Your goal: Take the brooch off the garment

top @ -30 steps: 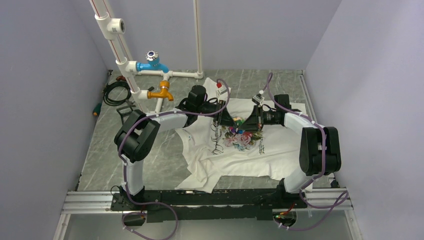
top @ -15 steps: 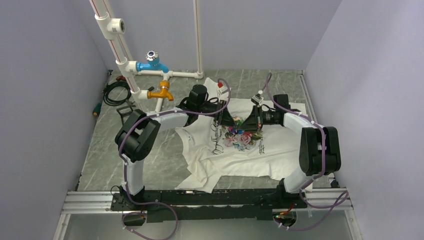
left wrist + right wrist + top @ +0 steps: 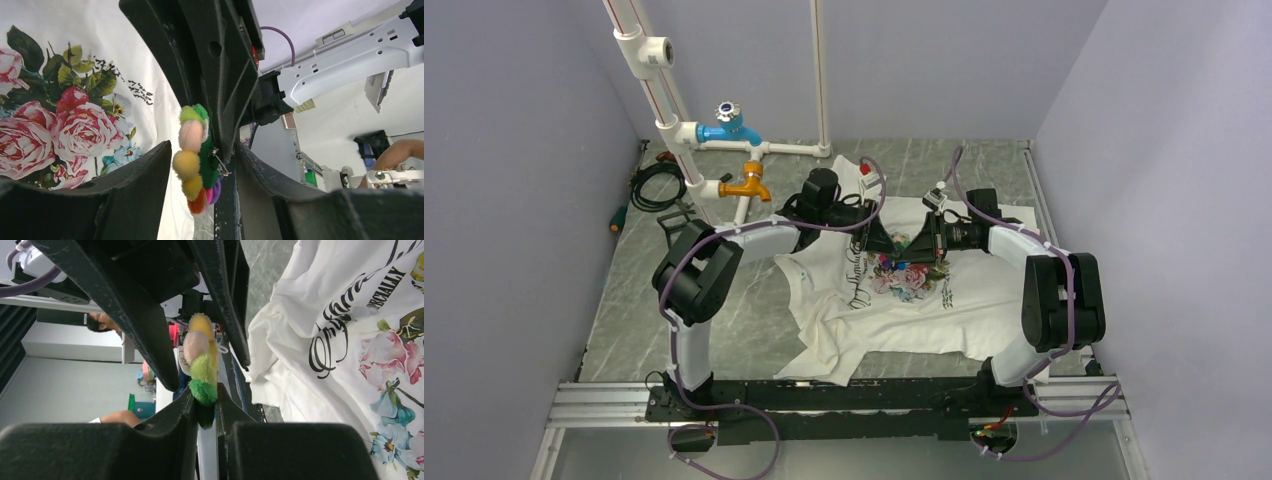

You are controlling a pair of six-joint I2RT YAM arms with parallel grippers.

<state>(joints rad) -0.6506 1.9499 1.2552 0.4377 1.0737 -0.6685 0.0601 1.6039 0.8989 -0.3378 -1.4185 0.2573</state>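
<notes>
Pinching brooch (image 3: 200, 347) at frame centre, right gripper (image 3: 204, 395) narrow; left gripper (image 3: 202, 150) parted, empty. Brooch looks free of garment (image 3: 325, 340); setting aside remains.

The grey marbled table (image 3: 624, 320) bears the rumpled garment (image 3: 984, 300), a coiled black cable (image 3: 639, 190) and plastic pipework (image 3: 799, 150).

In my right wrist view the brooch (image 3: 201, 365) has its lower end hidden between my right fingers (image 3: 165, 440). From above its colours show between my grippers, and my arms (image 3: 754, 238) cover the far part of the garment (image 3: 894, 320). My left wrist view crops the rose print (image 3: 30, 145).
</notes>
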